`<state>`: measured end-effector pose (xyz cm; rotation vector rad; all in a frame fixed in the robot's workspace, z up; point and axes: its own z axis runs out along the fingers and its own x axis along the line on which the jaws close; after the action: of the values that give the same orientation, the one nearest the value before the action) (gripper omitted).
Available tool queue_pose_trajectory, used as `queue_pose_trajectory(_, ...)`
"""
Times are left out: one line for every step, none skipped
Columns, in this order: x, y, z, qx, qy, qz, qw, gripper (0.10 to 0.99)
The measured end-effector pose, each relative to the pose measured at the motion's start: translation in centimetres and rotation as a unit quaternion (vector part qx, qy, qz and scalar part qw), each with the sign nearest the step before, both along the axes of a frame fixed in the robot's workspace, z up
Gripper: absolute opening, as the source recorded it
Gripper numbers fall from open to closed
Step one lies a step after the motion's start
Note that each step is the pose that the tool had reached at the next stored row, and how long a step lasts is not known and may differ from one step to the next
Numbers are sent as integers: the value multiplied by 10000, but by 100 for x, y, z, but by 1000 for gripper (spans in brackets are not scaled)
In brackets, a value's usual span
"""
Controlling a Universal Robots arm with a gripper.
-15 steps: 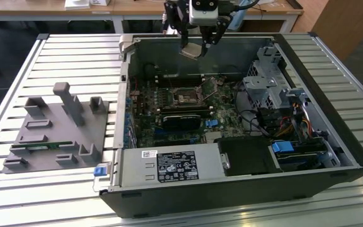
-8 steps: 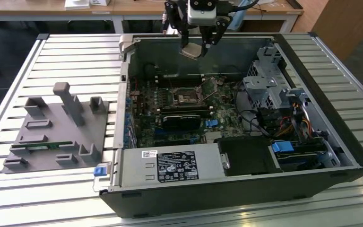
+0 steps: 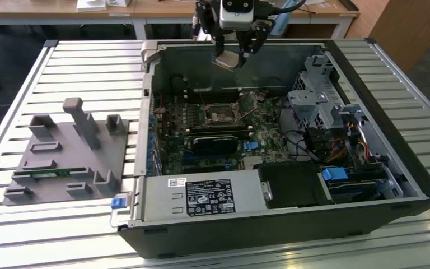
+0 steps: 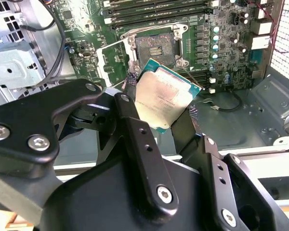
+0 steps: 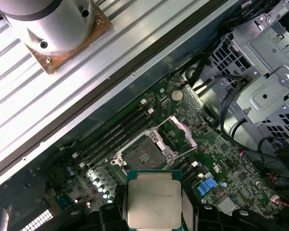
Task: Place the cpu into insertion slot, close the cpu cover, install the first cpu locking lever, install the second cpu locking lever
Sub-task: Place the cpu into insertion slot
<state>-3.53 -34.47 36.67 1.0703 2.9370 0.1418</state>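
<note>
The gripper [image 4: 162, 98] has its black fingers [image 4: 135, 130] closed on opposite edges of the cpu [image 5: 154, 199], which sits pinched between the jaws. Well apart beyond the jaws lies the empty insertion slot [image 5: 143, 153]. Its cpu cover [image 5: 180, 131] is raised open beside it.

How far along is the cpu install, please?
Nothing is seated yet. The gripper holds the cpu above the open case. The slot is empty and the cover stands raised beside it, so placing, closing and locking all remain.
</note>
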Motion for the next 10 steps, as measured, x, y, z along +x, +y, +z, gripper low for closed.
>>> queue_pose_trajectory(0,0,0,0,0,-23,10000,537)
queue_pose_trajectory(0,0,0,0,0,-42,10000,537)
queue_pose_trajectory(0,0,0,0,0,-61,10000,537)
queue_pose_trajectory(0,0,0,0,0,-80,10000,537)
queue_pose_trajectory(0,0,0,0,0,-98,10000,537)
queue_pose_trajectory(0,0,0,0,0,-117,9999,537)
queue_pose_trajectory(0,0,-1,0,0,-135,9999,537)
queue_pose_trajectory(0,0,-1,0,0,-153,9999,537)
queue_pose_trajectory(0,0,-1,0,0,-171,9999,537)
queue_pose_trajectory(0,0,-1,0,0,-190,9998,537)
